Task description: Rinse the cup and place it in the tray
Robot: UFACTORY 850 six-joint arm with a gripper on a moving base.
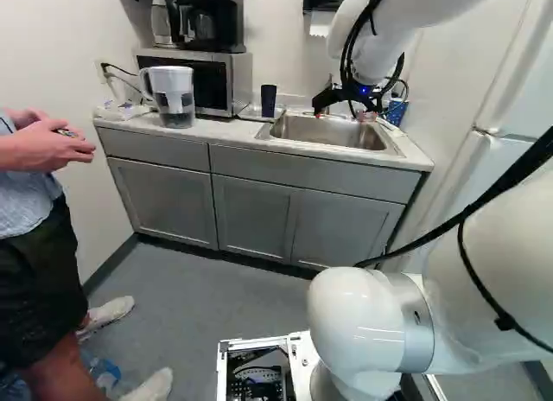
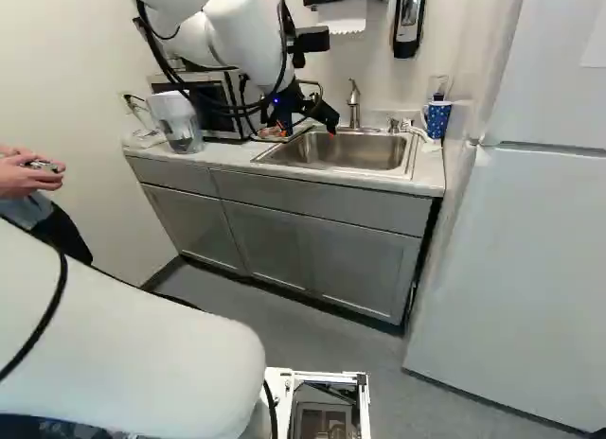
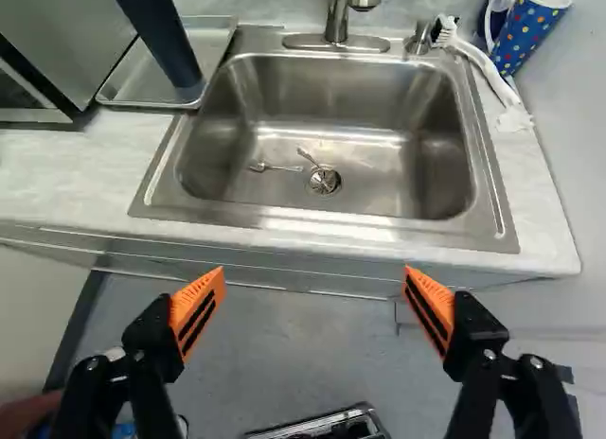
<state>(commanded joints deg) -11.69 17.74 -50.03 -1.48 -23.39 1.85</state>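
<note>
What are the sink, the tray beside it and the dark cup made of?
The sink looks like brushed stainless steel: grey with soft, smeared reflections. The tray seems metal too, perhaps aluminium, from its dull silvery sheen. The cup is smooth and opaque, probably plastic, possibly coated metal.

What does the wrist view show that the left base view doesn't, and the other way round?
Only the wrist view shows the two small utensils and the drain at the bottom of the sink.

Only the left base view shows the water pitcher and coffee maker.

Both show the sink, the dark cup in the tray, the spotted mug and the gripper.
</note>
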